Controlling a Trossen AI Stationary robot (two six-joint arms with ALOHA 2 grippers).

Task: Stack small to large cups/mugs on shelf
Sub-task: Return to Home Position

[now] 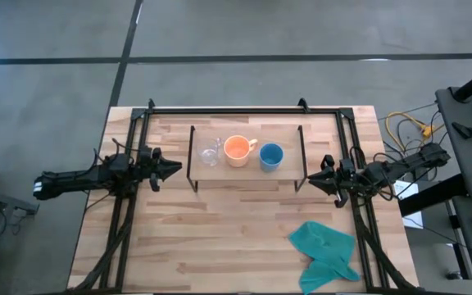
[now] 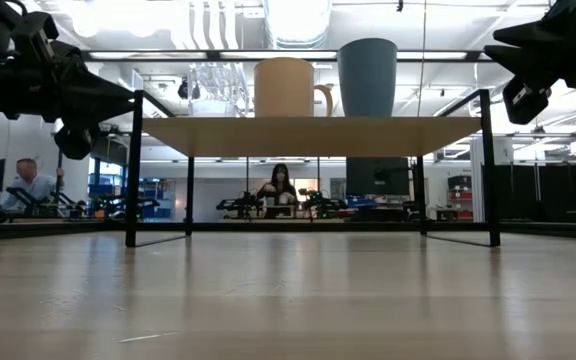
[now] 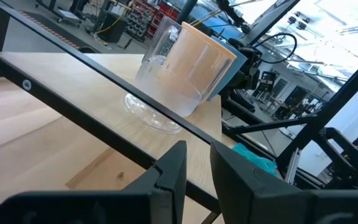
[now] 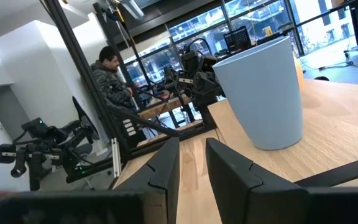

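Three cups stand in a row on the shelf [image 1: 289,164], a light-wood board on black wire legs. The clear glass cup [image 1: 210,154] is at its left end, the orange mug [image 1: 238,150] in the middle with its handle toward the blue cup [image 1: 270,156]. All three rest on their bases. My left gripper [image 1: 174,170] hovers just off the shelf's left end, slightly open, pointing at it. My right gripper [image 1: 311,182] hovers off the right end, slightly open. The left wrist view shows the glass cup [image 3: 166,74] in front of the orange mug [image 3: 201,62]. The right wrist view shows the blue cup [image 4: 263,93].
A crumpled teal cloth [image 1: 326,250] lies on the table near its right near corner. Black frame rails [image 1: 220,109] run along the table's far edge and both sides. Bare wood lies between the shelf and the near edge. People sit in the room beyond [image 2: 280,185].
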